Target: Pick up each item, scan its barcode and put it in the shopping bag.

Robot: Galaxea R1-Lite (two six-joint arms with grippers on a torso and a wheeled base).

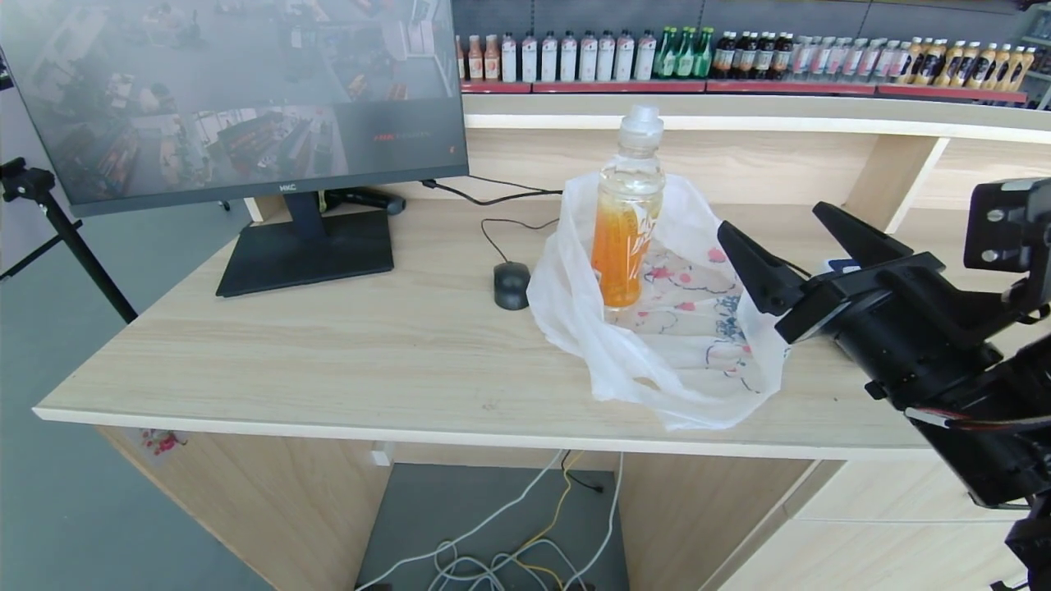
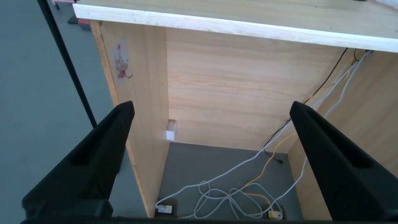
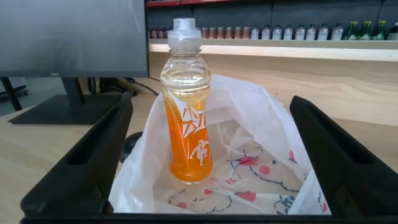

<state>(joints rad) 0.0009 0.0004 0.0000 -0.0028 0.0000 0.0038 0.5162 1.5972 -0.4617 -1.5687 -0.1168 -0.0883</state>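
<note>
Right jaws wide apart, empty, near shopping bag (image 1: 562, 308), bottle (image 1: 624, 238) upright inside

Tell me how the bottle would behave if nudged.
Tall and narrow, the bottle likely tips easily. Being mostly full, it is probably heavy for its size. Its smooth plastic may slip.

A shop: a monitor (image 1: 238, 90) and a shopping bag (image 1: 568, 318) sat on a checkout counter (image 1: 328, 361), with shelves of bottled drinks (image 1: 739, 56) behind it.
</note>
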